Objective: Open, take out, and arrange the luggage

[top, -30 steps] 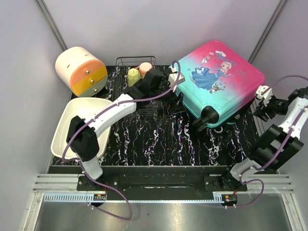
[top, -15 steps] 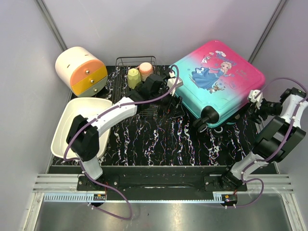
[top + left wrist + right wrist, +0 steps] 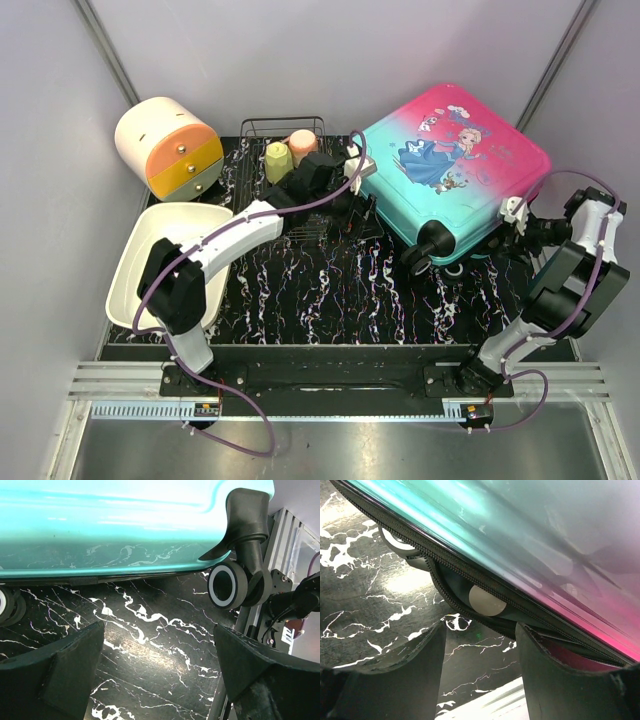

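The luggage [image 3: 455, 170], hot pink fading to teal with a cartoon girl print, lies lid up at the back right of the black marbled mat. My left gripper [image 3: 352, 200] is open and empty at its left side. In the left wrist view its teal wall [image 3: 115, 525] and a black wheel [image 3: 230, 585] lie ahead of the open gripper [image 3: 160, 665]. My right gripper [image 3: 515, 222] is open at the luggage's right edge. In the right wrist view the gripper [image 3: 480, 670] sits just under the zipper edge [image 3: 450, 565], where a gap shows dark lining and a white disc [image 3: 487, 601].
A white-and-orange round drawer box [image 3: 168, 147] stands at the back left. A wire rack [image 3: 285, 150] with a yellow and a pink cup is behind my left arm. A white tray [image 3: 165, 262] lies at the left. Metal rails [image 3: 540, 255] border the mat's right side.
My right gripper has moved left, up to the luggage's right edge. My left gripper has shifted slightly back along the luggage's left side. The luggage has not moved.
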Robot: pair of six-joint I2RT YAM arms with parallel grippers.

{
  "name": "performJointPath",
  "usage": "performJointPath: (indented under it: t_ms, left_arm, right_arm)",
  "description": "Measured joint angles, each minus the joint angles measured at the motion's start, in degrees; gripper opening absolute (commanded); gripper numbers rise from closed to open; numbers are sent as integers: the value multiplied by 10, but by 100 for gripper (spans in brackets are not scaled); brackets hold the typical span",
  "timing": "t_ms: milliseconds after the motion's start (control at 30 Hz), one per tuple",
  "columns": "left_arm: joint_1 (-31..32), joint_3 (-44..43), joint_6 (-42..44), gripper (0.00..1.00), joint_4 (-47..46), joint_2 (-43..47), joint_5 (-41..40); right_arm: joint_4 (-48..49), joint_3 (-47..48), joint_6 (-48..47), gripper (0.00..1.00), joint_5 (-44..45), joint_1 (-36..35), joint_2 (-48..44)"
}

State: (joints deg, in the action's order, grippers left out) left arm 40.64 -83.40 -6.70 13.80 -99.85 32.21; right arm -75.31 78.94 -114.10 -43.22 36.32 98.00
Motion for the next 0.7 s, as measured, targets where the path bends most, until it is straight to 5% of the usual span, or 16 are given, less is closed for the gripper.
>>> performJointPath:
  t_ms: [400,600,700]
  left_arm:
    - [-1,7,-40,92,-2,-2,-30]
    - [-44,10,-121,95,-15,-5,-89]
    - [-68,2,-166,95,-42,-23,-85]
  right_arm:
    - [99,-79,-17,53,27,-19,-56]
    - [170,-129,-24,37,49,-33,-97]
    - [201,-147,-30,17,69,-48,-116]
